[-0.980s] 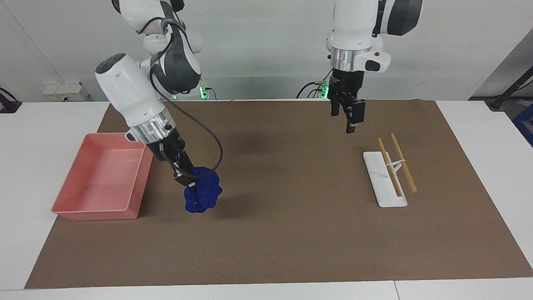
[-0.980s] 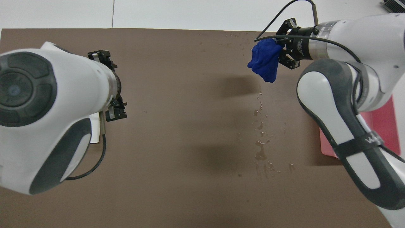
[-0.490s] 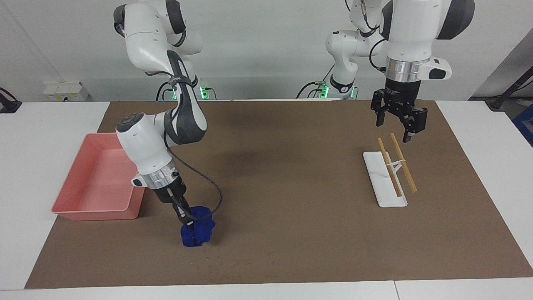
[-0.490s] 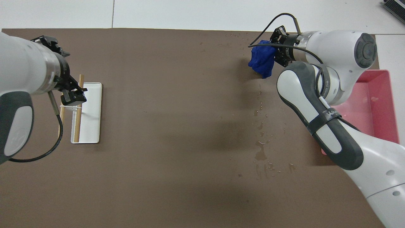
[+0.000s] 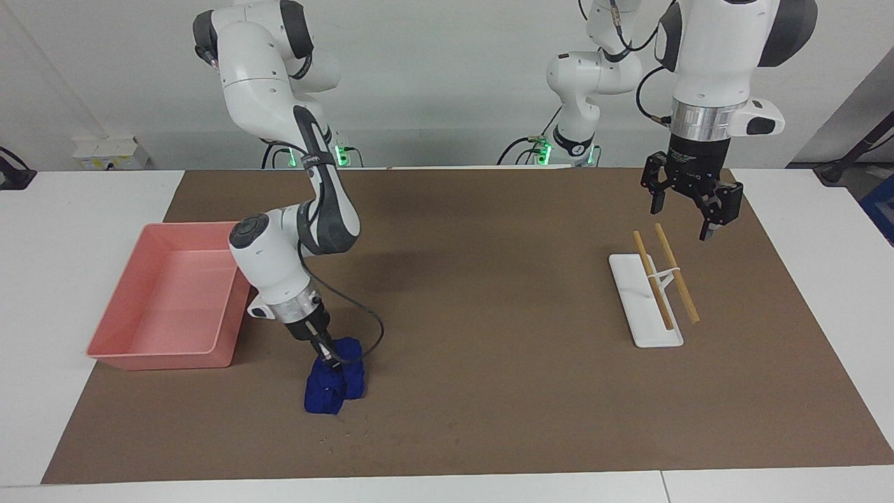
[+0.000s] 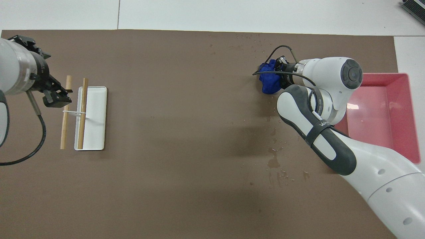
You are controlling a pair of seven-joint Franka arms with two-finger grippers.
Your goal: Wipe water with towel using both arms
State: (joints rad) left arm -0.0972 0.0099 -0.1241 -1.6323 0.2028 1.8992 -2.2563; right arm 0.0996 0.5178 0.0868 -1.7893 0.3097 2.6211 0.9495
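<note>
Facing view: deep-blue towel bunched, wrinkly, on mat, pinched by right pincer, left pincer spread, above rack.

We see a white desk with a big brown mat, and a plain white wall at the top.

A robotics lab. Two white robot arms are mounted at a white table covered by a brown mat, against a bare wall with a socket strip and trailing cables.
</note>
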